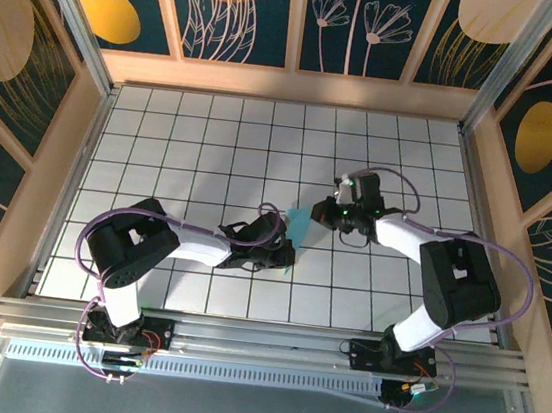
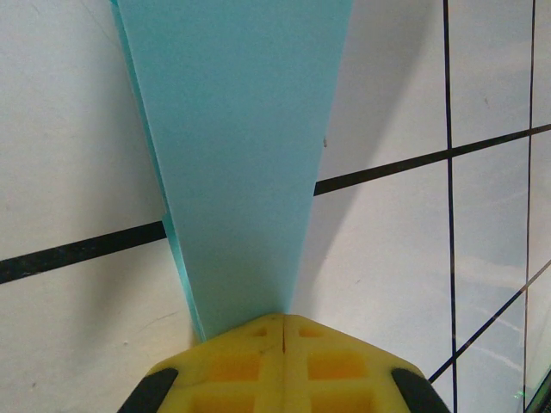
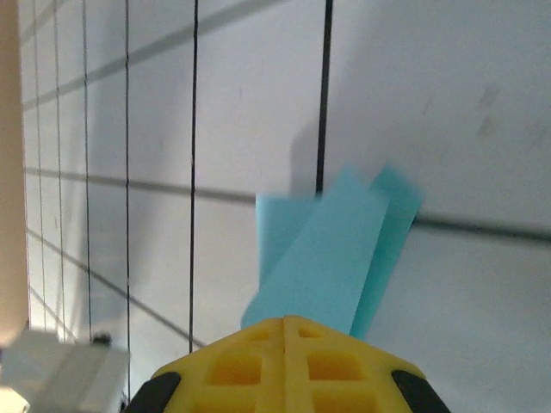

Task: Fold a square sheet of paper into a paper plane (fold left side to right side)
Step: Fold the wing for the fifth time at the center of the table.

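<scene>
Jaws first: the left jaws are pinched shut on the narrow end of the folded light-blue paper [image 2: 241, 155]. It widens away from them, with a 2nd layer peeking out along its left edge. The right jaws are shut but empty, near the same paper, where the folded layers fan out. From above, it's between the 2 arms, around the middle of the white gridded surface [image 1: 214, 138].
</scene>
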